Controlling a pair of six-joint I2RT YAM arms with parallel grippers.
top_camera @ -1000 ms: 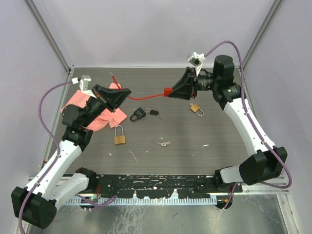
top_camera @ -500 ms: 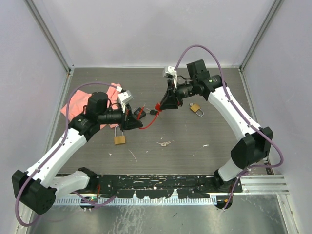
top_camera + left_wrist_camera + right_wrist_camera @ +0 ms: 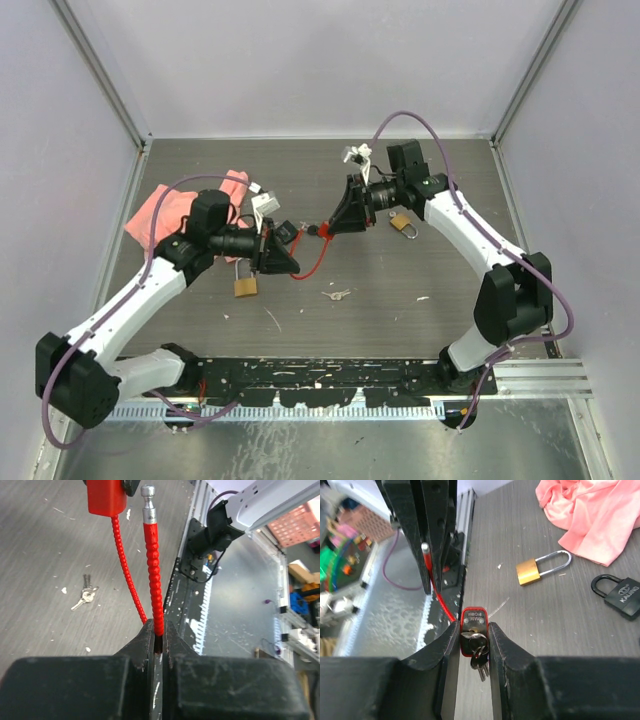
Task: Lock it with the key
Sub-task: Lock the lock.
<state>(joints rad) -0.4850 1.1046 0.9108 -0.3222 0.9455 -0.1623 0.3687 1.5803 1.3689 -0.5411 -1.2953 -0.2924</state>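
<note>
Gripping the red cable [image 3: 152, 570] a little below its metal tip [image 3: 148, 502], the left arm's jaws are closed tight on it, so the stiff end stands out toward 12 o'clock in the left wrist view like a pin ready to be aimed. The right arm's jaws are clamped on the two sides of the red lock body [image 3: 474, 630]. That leaves free the face where the key bunch [image 3: 479, 656] hangs from the keyhole. Both are held up off the tabletop [image 3: 400, 320], near its middle, with the cable sagging in a loop between them. The tip sits just beside the body, at about 3 o'clock of it in the left wrist view, and is apart from it, not seated. The likely step in hand is lining the tip up with the body's socket, which I cannot make out here. The key turn is not yet done and probably needs one arm to let go. A brass padlock [image 3: 245, 284], a black padlock [image 3: 283, 233], loose keys [image 3: 336, 295] and a pink cloth [image 3: 170, 205] lie around, apart from the cable lock.
</note>
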